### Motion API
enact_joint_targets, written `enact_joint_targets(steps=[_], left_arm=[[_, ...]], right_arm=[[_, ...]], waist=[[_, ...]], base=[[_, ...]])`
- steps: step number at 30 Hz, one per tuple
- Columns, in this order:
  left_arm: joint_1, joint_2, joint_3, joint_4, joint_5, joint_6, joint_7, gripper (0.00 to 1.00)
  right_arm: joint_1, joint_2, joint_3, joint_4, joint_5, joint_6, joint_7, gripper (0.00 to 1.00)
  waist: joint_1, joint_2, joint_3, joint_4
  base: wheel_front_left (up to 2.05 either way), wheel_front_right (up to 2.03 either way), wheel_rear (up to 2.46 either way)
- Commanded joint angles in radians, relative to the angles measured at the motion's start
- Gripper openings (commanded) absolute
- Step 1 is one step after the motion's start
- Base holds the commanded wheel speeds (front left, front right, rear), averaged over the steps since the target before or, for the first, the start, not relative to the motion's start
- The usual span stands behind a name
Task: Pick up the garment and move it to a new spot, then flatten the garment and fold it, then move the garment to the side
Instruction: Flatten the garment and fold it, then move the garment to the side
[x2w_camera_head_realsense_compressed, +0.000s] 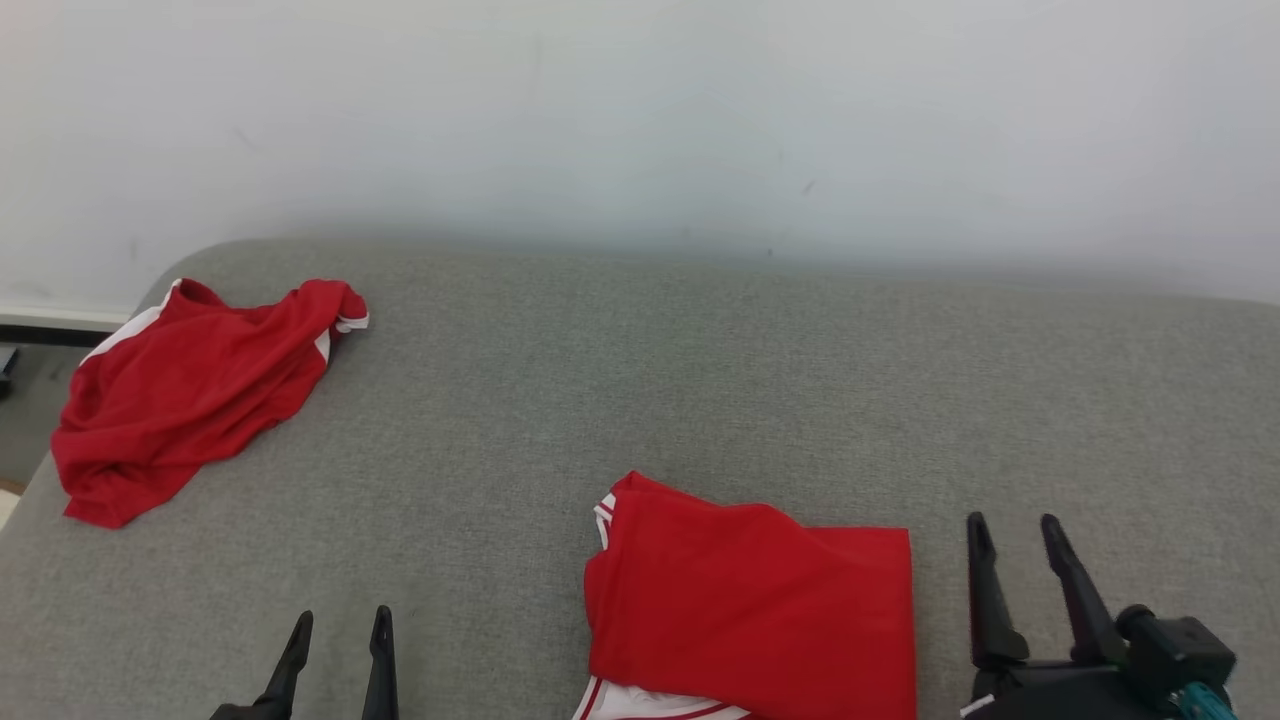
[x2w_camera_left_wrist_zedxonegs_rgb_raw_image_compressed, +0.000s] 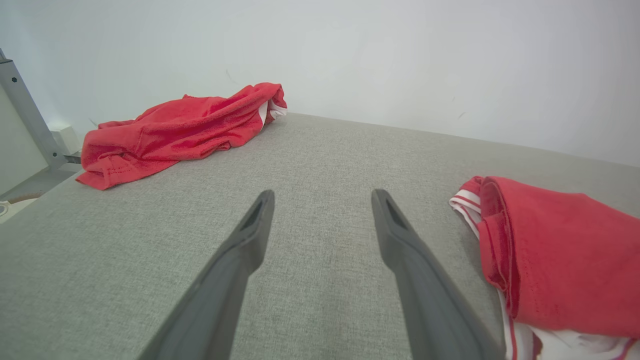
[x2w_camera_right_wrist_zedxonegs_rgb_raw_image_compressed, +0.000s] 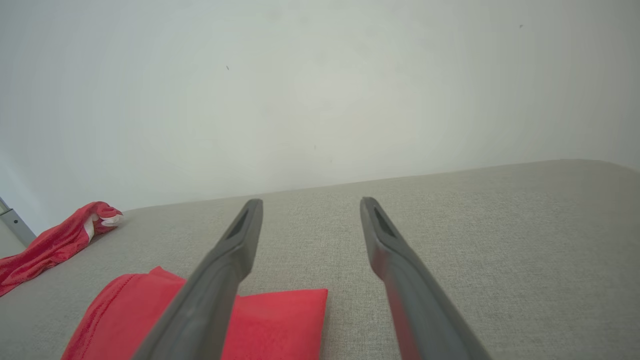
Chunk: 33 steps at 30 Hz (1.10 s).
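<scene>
A folded red garment (x2w_camera_head_realsense_compressed: 750, 610) with white trim lies at the near middle of the grey surface; it also appears in the left wrist view (x2w_camera_left_wrist_zedxonegs_rgb_raw_image_compressed: 560, 265) and the right wrist view (x2w_camera_right_wrist_zedxonegs_rgb_raw_image_compressed: 270, 320). My right gripper (x2w_camera_head_realsense_compressed: 1015, 530) stands open just right of it, nothing between its fingers (x2w_camera_right_wrist_zedxonegs_rgb_raw_image_compressed: 235, 250). My left gripper (x2w_camera_head_realsense_compressed: 340, 625) is open at the lower left, well left of the folded garment, with bare cloth surface between its fingers (x2w_camera_left_wrist_zedxonegs_rgb_raw_image_compressed: 250, 235).
A second red garment (x2w_camera_head_realsense_compressed: 190, 390) lies crumpled at the far left corner of the grey padded surface (x2w_camera_head_realsense_compressed: 700, 380), also seen as a heap (x2w_camera_left_wrist_zedxonegs_rgb_raw_image_compressed: 180, 130) near that edge. A white wall rises behind. A grey metal post (x2w_camera_left_wrist_zedxonegs_rgb_raw_image_compressed: 25, 110) stands left.
</scene>
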Motion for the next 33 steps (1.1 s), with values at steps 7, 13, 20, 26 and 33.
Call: enact_joint_targets(steps=[7, 13, 20, 26, 33], left_arm=[[0.011, 0.004, -0.002, -0.013, 0.026, 0.001, -0.002, 1.0], [0.022, 0.016, -0.001, -0.021, 0.056, 0.001, -0.002, 1.0], [0.029, 0.013, 0.007, -0.025, 0.073, 0.001, -0.002, 1.0], [0.045, 0.009, 0.012, -0.029, 0.085, 0.003, -0.002, 1.0], [0.052, 0.005, 0.015, -0.027, 0.092, 0.004, -0.002, 1.0]], right_arm=[[0.081, 0.001, -0.072, -0.047, 0.003, -0.002, -0.001, 1.0], [0.13, 0.001, -0.068, -0.065, -0.001, -0.002, -0.001, 1.0], [0.169, 0.0, -0.026, -0.064, -0.019, -0.002, -0.001, 1.0], [0.181, 0.0, -0.012, -0.054, -0.026, -0.002, -0.001, 1.0], [0.181, 0.0, -0.018, -0.03, -0.038, -0.002, -0.001, 1.0]], waist=[[0.0001, 0.0, -0.013, -0.038], [0.0001, 0.0, -0.017, -0.056], [0.0001, 0.0, -0.027, -0.063], [0.0001, 0.0, -0.034, -0.064], [0.0001, 0.0, -0.039, -0.061]], base=[[0.0, 0.0, 0.0], [0.0, 0.0, 0.0], [0.0, 0.0, 0.0], [0.0, 0.0, 0.0], [0.0, 0.0, 0.0]])
